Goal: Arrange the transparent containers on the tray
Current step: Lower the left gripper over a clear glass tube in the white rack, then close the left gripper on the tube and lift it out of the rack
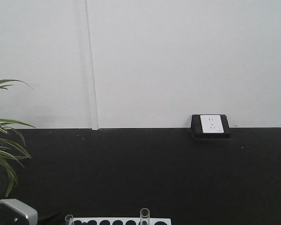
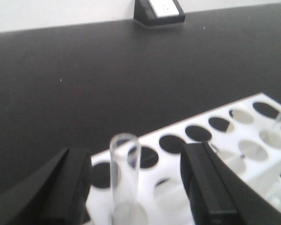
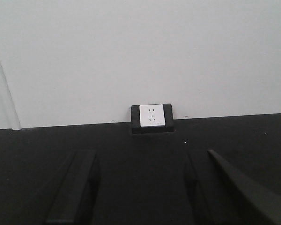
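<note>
Lab bench; glass test tubes (image 2: pixel 124 176) in a white holed rack (image 2: pixel 232 136)

Jaws spread on both sides
The left gripper (image 2: pixel 136 161) and the right gripper (image 3: pixel 140 164) each have jaws set well apart.

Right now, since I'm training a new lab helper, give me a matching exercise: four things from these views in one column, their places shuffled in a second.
1 test tube
2 holed rack
3 wall socket
4 plant

A left edge of the front view
B upright between the jaws of the left gripper
C foot of the white wall
D holding the tube, on the black surface

Pairs: 1-B, 2-D, 3-C, 4-A
</note>
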Robot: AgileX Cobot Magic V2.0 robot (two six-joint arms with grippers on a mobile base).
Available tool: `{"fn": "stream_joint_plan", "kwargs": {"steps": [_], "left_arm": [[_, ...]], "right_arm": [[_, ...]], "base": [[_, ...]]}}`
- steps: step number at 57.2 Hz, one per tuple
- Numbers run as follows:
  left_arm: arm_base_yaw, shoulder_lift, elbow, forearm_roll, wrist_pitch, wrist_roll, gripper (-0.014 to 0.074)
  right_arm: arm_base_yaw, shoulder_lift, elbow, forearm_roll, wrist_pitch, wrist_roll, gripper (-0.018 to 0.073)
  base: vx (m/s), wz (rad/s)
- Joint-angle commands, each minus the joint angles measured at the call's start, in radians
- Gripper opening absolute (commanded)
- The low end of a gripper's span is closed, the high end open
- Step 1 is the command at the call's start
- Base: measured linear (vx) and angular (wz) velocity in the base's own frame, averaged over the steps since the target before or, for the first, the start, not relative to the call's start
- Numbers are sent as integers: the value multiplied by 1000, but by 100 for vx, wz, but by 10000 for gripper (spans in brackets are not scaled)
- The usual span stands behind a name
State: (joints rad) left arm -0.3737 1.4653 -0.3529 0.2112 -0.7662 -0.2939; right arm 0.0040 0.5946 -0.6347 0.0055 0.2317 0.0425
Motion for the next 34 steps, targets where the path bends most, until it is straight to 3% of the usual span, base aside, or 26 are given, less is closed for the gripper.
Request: {"fn": "stream_joint_plan", "kwargs": {"steps": [1,16,34], "left_arm": [[-5,7,-51,-12,-83,-8,535],[-5,74,-63,-20,-103,-10,511],[-5,74,-60,-93,-106,-9,366]], "right_arm": [[-3,7,-35,-6,-80,-8,473],[-3,7,-35,-6,-78,-8,473],[-3,7,-35,-6,-78,-8,473]], "base": [[0,0],[0,0],[0,0]]}}
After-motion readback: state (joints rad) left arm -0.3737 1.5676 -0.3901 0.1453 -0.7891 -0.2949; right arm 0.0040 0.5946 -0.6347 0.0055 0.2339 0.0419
